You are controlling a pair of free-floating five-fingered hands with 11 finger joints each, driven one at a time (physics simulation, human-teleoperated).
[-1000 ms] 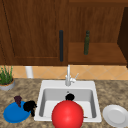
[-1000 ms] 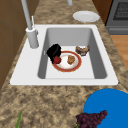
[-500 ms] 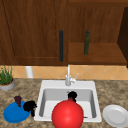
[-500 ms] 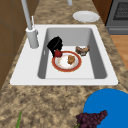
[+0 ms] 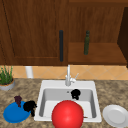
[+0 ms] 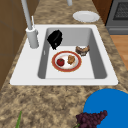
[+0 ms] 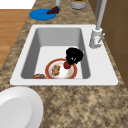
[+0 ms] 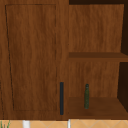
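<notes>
I see my right hand [image 5: 75,94] hovering in the sink [image 6: 100,65] just above the red-rimmed plate [image 6: 76,67], its grip unclear.

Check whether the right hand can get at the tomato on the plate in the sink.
Probably yes. The right hand hangs in the sink beside the tomato on the plate, and nothing lies between them.

I see a red-rimmed white plate [image 6: 66,61] lying flat on the sink floor, near its middle. On it sit a small red tomato [image 6: 60,62] and, just beside it, a brownish piece of food [image 6: 71,59]. The tomato lies on the plate's faucet-side half.
</notes>
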